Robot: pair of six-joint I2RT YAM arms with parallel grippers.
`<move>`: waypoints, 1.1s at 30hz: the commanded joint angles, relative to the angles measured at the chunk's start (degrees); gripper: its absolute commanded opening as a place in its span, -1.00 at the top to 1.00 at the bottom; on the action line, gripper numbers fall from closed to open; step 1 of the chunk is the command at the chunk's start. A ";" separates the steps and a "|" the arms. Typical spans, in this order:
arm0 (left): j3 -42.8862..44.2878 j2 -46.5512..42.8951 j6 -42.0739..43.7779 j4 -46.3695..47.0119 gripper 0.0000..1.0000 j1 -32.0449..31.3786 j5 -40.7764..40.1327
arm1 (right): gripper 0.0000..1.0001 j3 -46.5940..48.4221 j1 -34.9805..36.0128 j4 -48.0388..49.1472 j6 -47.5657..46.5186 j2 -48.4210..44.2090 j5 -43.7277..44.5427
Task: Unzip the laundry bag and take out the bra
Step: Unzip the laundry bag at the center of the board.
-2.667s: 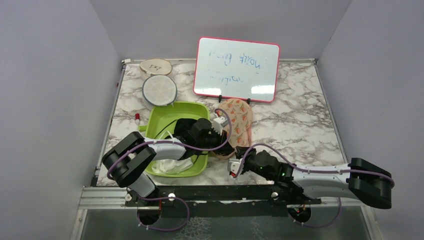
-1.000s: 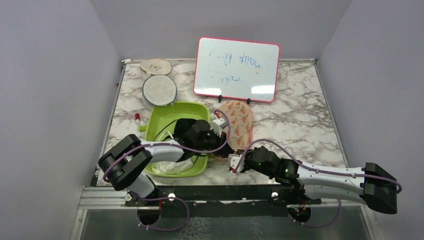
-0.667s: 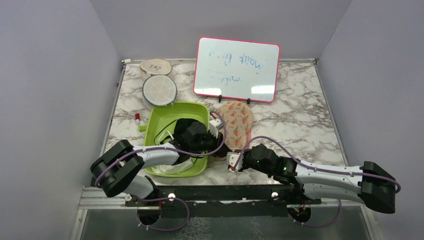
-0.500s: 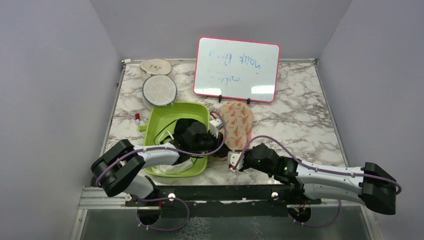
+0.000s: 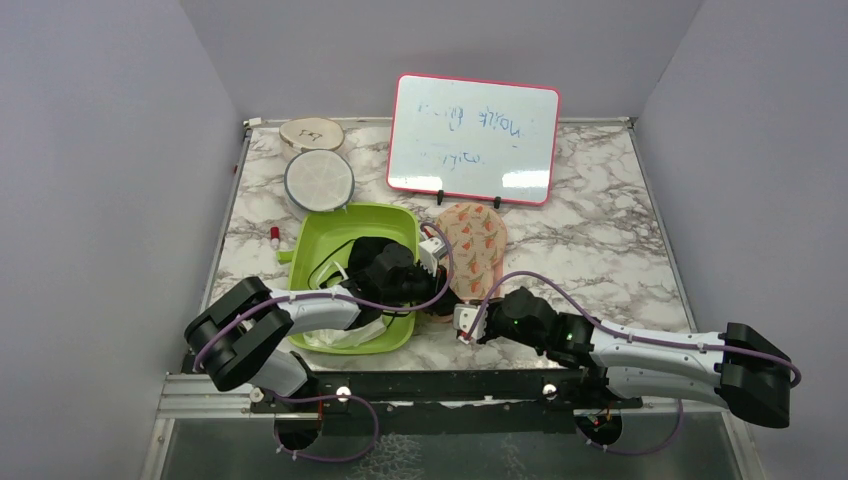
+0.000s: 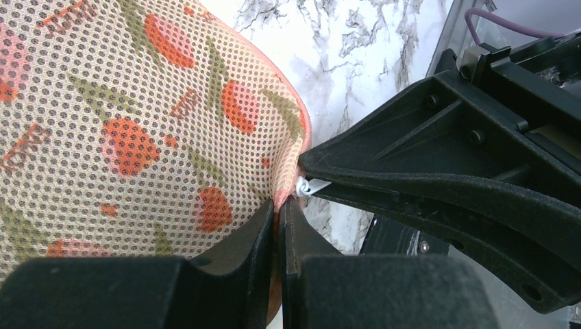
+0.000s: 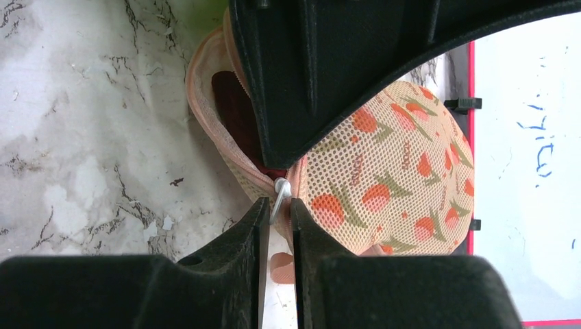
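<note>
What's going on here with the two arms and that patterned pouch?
Both arms are at the near end of the peach-beige leaf-printed mesh laundry bag. The left gripper has its jaws shut on the bag's rim. The right gripper has the small white zip pull between its jaws, with a slight gap; a firm grip can't be confirmed. The bag is partly unzipped, and the dark maroon bra shows inside, not yet removed.

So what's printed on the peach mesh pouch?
The peach mesh pouch shows orange-red shapes with green stems; clearest in left wrist view.
</note>
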 commanded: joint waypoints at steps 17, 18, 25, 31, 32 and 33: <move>1.32 1.59 -0.34 3.03 1.00 0.10 0.76 | 0.70 1.10 -0.23 -1.11 2.31 1.07 -0.12; 1.31 1.60 -0.29 3.03 1.00 0.13 0.79 | 0.78 1.02 -0.22 -0.99 2.46 1.17 0.07; 1.39 1.59 -0.31 3.07 1.00 0.14 0.96 | 0.98 0.59 -0.25 0.20 4.11 1.43 2.27; 1.49 1.87 -0.40 3.07 1.00 0.15 1.18 | 0.91 1.00 -0.24 0.72 3.42 3.46 0.77; 1.56 1.86 -0.35 3.07 1.00 0.12 1.25 | 0.91 1.01 -0.30 1.02 3.42 3.79 0.72; 1.55 1.85 -0.34 3.07 1.00 0.09 1.29 | 0.91 0.97 -0.23 1.43 3.48 3.97 0.72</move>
